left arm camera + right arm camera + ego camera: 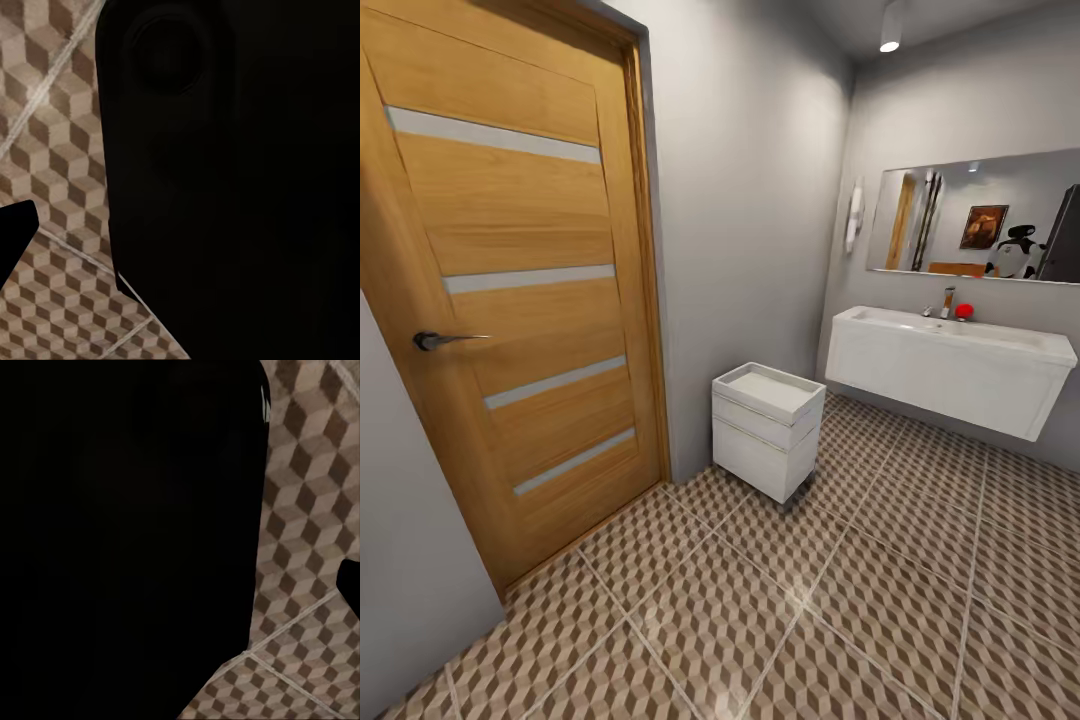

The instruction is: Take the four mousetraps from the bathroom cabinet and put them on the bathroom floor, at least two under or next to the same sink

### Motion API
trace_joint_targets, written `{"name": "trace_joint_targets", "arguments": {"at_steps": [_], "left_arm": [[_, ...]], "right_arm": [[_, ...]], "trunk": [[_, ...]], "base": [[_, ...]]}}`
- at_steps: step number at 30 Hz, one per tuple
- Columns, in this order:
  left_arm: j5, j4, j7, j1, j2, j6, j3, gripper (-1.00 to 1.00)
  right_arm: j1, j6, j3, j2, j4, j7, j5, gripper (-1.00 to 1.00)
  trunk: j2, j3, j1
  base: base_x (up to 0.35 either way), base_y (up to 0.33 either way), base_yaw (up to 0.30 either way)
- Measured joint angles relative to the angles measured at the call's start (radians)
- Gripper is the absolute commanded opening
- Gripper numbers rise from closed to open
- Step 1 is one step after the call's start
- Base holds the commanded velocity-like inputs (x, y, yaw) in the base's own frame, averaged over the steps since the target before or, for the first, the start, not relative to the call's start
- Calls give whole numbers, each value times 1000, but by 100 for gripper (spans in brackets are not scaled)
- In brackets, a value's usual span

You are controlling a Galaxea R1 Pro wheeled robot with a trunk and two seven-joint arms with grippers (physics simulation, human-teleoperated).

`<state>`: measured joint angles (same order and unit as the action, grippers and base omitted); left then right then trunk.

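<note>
- The head view looks across a bathroom floor (pixel 780 610) of large tiles printed with a brown, beige and white cube pattern, split by pale grout lines.
- A wooden door (pixel 510 300) with four pale horizontal strips and a dark lever handle (pixel 445 340) stands shut at the left, set in a grey wall.
- A small white drawer unit (pixel 765 430) stands on the tiles against the grey wall, near the corner of the room.
- The sink (pixel 950 368), a wide white wall-hung block, hangs on the far wall clear of the floor; a chrome tap (pixel 947 301) and a small red ball (pixel 964 311) sit at its back edge.
- A wide mirror (pixel 980 220) hangs above the sink, and a ceiling lamp (pixel 891 28) shines near the top corner.
- In the left wrist view a large black body blocks most of the picture, with cube-pattern tiles beside it; whether that pincer is open or closed cannot be told.
- The right wrist view is likewise mostly black with tiles along one side; its pincer's state cannot be told either.
</note>
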<state>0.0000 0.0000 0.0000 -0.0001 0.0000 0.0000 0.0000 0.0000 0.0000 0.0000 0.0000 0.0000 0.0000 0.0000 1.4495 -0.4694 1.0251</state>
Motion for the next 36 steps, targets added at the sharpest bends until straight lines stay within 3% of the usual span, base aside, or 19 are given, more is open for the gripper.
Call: {"name": "trace_joint_targets", "arguments": {"at_steps": [7,11,36], "left_arm": [[-1,1,-1,-8,2,-1,1,100],[-1,1,-1,8,5,-1,1,100],[-1,1,-1,14,9,-1,1,100]], "right_arm": [[-1,-1,2,-2,-1,-1,-1,100],[-8,-1,4,19,-23,-1,0,100],[-11,-53,3,24,-59,-1,-2,100]], "trunk": [[0,0,0],[0,0,0],[0,0,0]], "base": [[0,0,0],[0,0,0],[0,0,0]]}}
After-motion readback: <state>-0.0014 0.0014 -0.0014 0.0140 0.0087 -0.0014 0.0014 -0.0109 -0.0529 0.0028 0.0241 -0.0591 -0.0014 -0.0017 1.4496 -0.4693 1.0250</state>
